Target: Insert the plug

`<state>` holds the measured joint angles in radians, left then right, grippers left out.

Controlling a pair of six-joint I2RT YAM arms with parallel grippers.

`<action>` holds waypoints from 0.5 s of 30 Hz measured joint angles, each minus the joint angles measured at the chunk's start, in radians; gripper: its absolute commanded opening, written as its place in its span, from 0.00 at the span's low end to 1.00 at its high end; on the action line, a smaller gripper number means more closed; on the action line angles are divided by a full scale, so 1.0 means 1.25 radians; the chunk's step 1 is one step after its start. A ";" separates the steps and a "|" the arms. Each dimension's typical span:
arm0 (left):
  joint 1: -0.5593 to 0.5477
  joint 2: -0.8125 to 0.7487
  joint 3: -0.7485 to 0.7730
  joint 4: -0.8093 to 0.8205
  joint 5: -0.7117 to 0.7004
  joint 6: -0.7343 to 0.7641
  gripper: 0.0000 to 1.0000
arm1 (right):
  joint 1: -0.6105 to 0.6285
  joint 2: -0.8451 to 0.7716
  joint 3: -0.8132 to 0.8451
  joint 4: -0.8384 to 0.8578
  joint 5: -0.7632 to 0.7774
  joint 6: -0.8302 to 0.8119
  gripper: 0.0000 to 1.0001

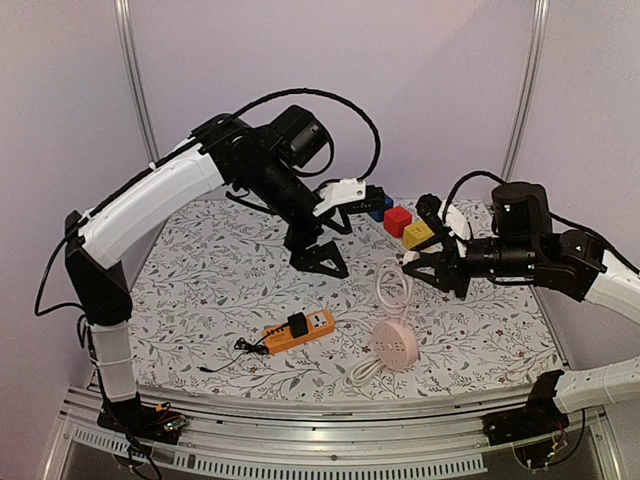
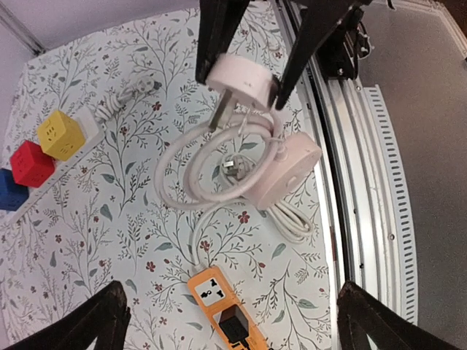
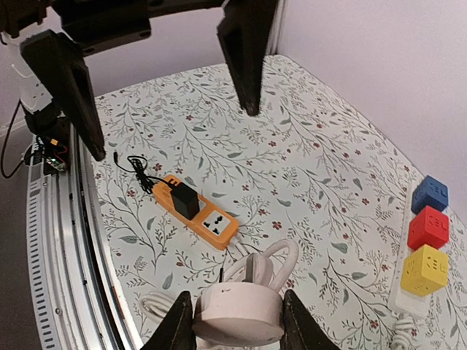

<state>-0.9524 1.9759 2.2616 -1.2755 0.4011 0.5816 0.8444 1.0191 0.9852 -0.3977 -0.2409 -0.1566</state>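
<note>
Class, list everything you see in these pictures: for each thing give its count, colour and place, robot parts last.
plug: one, white, held above the cloth
round socket: one, pale pink, near edge, right side
cable: one, white, coiled by the round socket
power strip: one, orange, near edge, centre
adapter: one, black, plugged into the power strip
cubes: three, blue, red, yellow, on a white strip, far right
cloth: one, white with leaf print, under everything
left gripper: one, black, open, above the cloth
right gripper: one, black, shut on the plug

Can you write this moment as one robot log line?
right tool: shut on white plug | left tool: open, empty | orange power strip: one socket free | step: plug not yet inserted
</note>
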 measured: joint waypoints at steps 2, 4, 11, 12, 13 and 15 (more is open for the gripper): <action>0.026 -0.020 -0.042 0.010 -0.005 -0.005 1.00 | -0.033 0.003 0.017 -0.056 0.044 0.015 0.00; 0.053 -0.052 -0.101 0.023 -0.007 -0.005 1.00 | -0.067 0.012 0.045 -0.110 0.083 0.023 0.00; 0.149 -0.209 -0.420 0.078 -0.070 0.022 0.95 | -0.166 0.060 0.167 -0.282 0.255 0.034 0.00; 0.156 -0.225 -0.473 0.090 -0.084 0.026 0.95 | -0.171 0.079 0.185 -0.299 0.276 0.032 0.00; 0.161 -0.232 -0.514 0.099 -0.091 0.029 0.95 | -0.174 0.102 0.204 -0.313 0.288 0.029 0.00; 0.171 -0.237 -0.606 0.121 -0.107 0.030 0.94 | -0.174 0.162 0.235 -0.332 0.280 0.027 0.00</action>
<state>-0.7391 1.6798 1.5036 -1.1236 0.2672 0.6193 0.6266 1.2217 1.2793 -0.8124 0.1085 -0.1230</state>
